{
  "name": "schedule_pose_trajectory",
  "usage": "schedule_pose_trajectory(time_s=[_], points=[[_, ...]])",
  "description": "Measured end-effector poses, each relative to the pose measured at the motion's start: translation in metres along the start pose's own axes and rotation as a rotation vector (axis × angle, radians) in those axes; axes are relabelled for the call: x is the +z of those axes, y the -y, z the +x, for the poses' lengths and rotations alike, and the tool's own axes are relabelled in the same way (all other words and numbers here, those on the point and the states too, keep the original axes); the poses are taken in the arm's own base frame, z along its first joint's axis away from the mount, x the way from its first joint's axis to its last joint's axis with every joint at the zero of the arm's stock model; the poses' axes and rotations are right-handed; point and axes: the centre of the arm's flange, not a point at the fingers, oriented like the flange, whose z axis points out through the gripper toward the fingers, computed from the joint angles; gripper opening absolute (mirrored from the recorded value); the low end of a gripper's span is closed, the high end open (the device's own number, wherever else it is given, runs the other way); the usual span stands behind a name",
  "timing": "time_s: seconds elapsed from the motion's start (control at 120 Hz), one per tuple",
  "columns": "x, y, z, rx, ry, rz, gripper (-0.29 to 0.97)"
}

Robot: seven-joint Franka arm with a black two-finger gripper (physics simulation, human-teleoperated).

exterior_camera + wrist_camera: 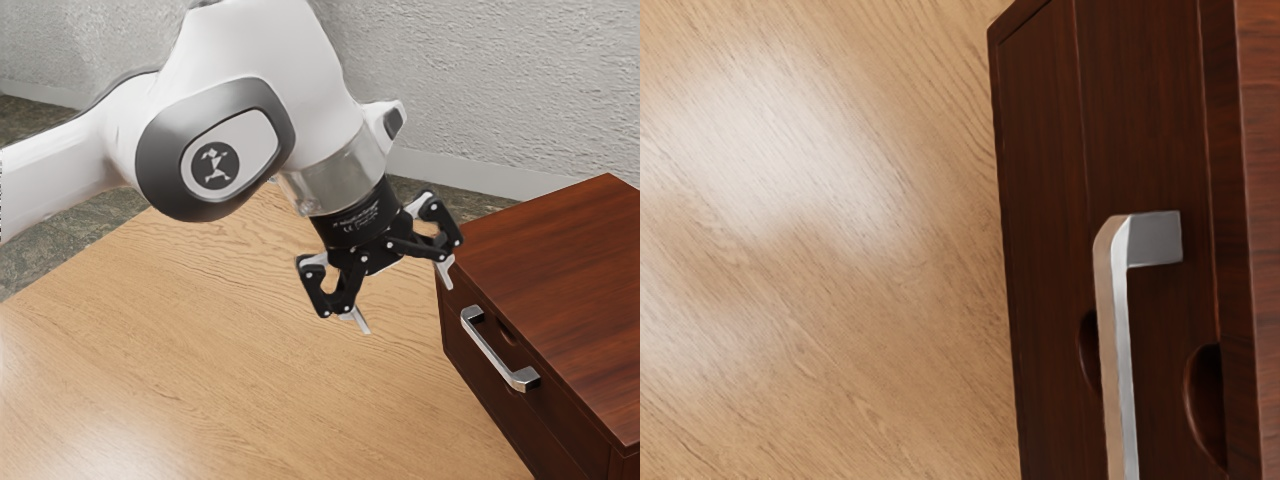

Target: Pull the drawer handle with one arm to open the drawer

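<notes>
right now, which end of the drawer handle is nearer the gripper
The handle end toward the exterior view's left, close to the open gripper; the other end lies farther right.

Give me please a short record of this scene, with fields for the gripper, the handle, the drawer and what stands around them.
gripper: open, holds nothing, over the table close to the cabinet's front corner
handle: silver bar on the drawer's front, not gripped
drawer: looks shut, front level with the cabinet
cabinet: dark wood, at the exterior view's right
table: light wood
step done: none yet; the pull has not begun
</notes>
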Motion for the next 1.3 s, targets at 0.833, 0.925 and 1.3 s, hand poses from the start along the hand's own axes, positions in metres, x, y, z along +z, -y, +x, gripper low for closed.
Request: schedule_pose_trajectory(time_s=[0.833, 0.925, 1.3], points=[[0.078, 0.006, -0.025, -0.111, -0.049, -0.208, 0.68], [0.081, 0.004, -0.024, -0.119, -0.051, -0.218, 0.68], [0.100, 0.008, -0.021, -0.143, -0.057, -0.234, 0.67]])
